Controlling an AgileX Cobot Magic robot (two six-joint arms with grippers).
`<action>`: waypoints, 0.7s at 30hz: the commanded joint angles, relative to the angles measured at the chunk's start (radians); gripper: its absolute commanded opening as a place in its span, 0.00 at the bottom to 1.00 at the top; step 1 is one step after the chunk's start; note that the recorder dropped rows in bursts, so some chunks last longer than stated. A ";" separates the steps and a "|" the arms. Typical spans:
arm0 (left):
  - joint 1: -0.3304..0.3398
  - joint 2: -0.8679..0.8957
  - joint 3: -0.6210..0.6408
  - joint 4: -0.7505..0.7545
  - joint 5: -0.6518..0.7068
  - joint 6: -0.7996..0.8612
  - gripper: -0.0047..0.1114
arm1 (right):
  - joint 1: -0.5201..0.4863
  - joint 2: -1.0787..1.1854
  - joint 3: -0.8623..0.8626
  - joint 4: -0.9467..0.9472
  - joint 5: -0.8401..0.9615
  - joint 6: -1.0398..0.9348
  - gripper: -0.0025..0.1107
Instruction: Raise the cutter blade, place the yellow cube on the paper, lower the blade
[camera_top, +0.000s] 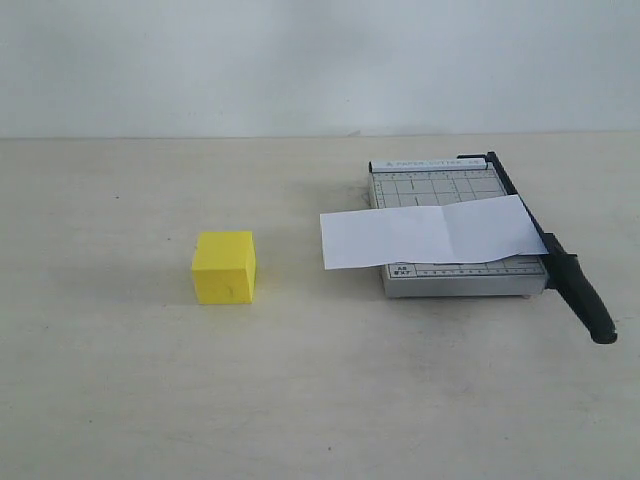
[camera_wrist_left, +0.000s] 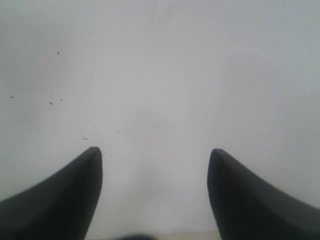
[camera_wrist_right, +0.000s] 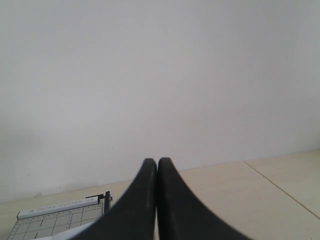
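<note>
The yellow cube (camera_top: 224, 266) rests on the table, left of centre in the exterior view. To its right lies the grey gridded cutter board (camera_top: 450, 235) with the white paper (camera_top: 430, 232) across it, overhanging toward the cube. The cutter blade (camera_top: 548, 248) lies flat along the board's right edge, its thick handle sticking out toward the front. Neither gripper appears in the exterior view. My left gripper (camera_wrist_left: 155, 152) is open, facing a blank white wall. My right gripper (camera_wrist_right: 157, 162) is shut on nothing, with a corner of the cutter board (camera_wrist_right: 57, 220) low beside it.
The beige table (camera_top: 120, 400) runs back to a white wall (camera_top: 300, 60). A seam in the table (camera_wrist_right: 280, 187) shows in the right wrist view.
</note>
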 joint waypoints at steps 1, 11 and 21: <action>-0.006 0.008 -0.004 -0.117 0.005 -0.013 0.55 | -0.005 -0.006 0.005 -0.004 -0.007 -0.006 0.02; -0.006 0.008 -0.009 -0.272 0.002 -0.001 0.55 | -0.005 -0.006 0.005 0.004 -0.150 0.271 0.02; -0.006 0.008 -0.051 -0.280 0.013 0.030 0.55 | -0.005 -0.006 0.005 0.016 -0.190 0.404 0.02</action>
